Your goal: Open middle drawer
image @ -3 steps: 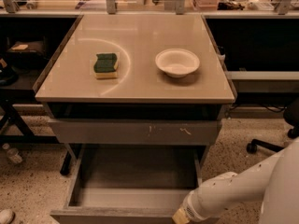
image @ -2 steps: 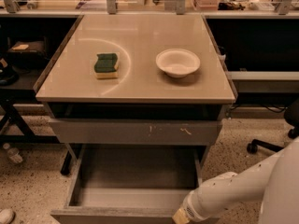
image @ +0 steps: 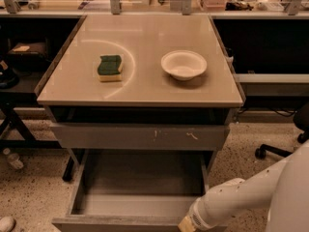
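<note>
Middle drawer [image: 140,178] open, gripper [image: 186,224] seemingly at front

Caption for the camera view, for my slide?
The middle drawer stands open under the table; the gripper sits at its front edge.

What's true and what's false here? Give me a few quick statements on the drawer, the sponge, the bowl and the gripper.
1. The middle drawer is pulled out, its grey tray showing. True.
2. The sponge lies inside the middle drawer. False: it lies on the tabletop.
3. The bowl stands upright on the tabletop, apart from the sponge. True.
4. The gripper hangs over the bowl. False: it is low at the picture's bottom edge, by the middle drawer's front.
</note>
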